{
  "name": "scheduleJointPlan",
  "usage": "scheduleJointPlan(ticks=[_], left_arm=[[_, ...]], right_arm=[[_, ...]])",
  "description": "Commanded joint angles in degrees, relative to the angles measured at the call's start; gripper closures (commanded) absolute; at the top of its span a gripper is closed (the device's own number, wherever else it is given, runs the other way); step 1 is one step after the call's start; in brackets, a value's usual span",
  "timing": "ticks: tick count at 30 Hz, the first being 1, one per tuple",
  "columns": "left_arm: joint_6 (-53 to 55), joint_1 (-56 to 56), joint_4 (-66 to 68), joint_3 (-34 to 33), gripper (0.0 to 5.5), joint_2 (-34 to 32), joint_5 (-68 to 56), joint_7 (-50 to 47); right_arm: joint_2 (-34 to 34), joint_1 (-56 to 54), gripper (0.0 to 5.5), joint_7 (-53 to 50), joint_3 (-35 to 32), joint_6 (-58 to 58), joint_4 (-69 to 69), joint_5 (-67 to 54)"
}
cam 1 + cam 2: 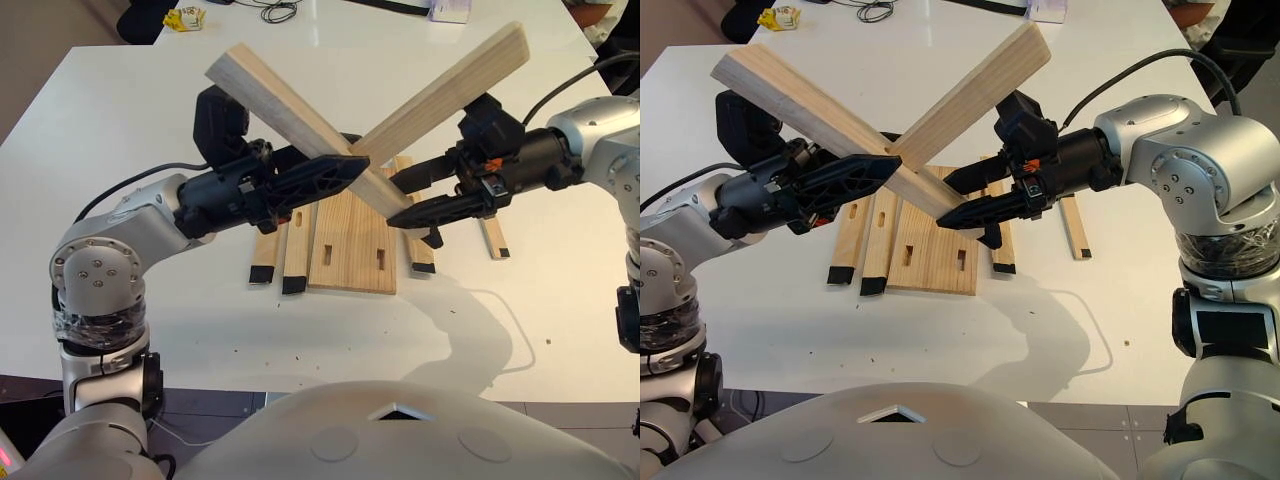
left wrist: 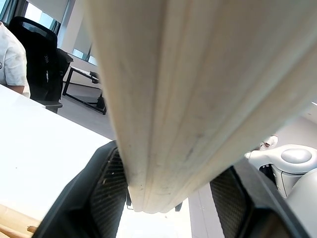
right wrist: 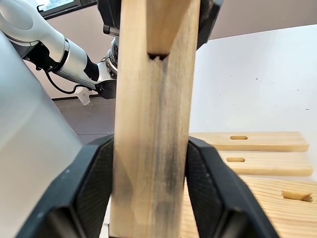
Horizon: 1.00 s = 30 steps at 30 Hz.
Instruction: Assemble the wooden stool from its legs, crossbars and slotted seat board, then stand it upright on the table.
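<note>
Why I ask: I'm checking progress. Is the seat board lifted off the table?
No, the seat board lies flat on the table, with its slots facing up.

The left gripper (image 1: pixel 355 160) and the right gripper (image 1: pixel 400 198) pinch the same stick, which has another stick joined to it, so both jaws are full. The two sticks meet just past the jaw tips and block the way in front. Right under the jaws lie the seat board (image 1: pixel 350 255) and the legs (image 1: pixel 295 250), with air between. The white table (image 1: pixel 150 100) stretches out to each side of the jaws.
</note>
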State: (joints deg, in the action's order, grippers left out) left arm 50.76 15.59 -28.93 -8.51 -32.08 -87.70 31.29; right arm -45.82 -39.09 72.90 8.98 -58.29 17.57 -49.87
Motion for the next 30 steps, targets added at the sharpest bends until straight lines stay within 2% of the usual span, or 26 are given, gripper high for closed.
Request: scheduleJointPlan(ticks=[1,4,9,17,22,30], left_arm=[[-2.4,-0.5,0.1,-1.3,3.21,1.0,0.2,0.8],[-3.0,-1.4,-0.3,-1.1,3.31,1.6,0.9,0.8],[-3.9,-2.5,-0.7,-0.8,3.33,2.0,2.6,0.9],[-4.9,-2.3,-0.1,-3.5,3.38,0.2,3.7,1.7],[-4.8,-2.2,-0.6,-3.4,3.44,-1.1,6.3,2.1],[-8.4,-2.0,-1.3,-4.8,3.44,-8.0,19.9,7.1]], right_arm=[[0.0,0.2,2.97,-1.5,1.1,2.4,0.6,3.5],[0.4,0.0,2.41,-2.2,1.4,2.6,0.0,4.3],[-1.1,1.1,1.83,-1.5,2.9,4.5,0.4,7.3],[-8.5,6.8,1.83,6.3,5.9,15.1,-4.3,16.8],[-9.1,7.8,1.83,8.0,5.7,18.9,-9.0,20.6],[-8.3,9.8,1.83,6.4,3.6,21.9,-15.8,24.3]])
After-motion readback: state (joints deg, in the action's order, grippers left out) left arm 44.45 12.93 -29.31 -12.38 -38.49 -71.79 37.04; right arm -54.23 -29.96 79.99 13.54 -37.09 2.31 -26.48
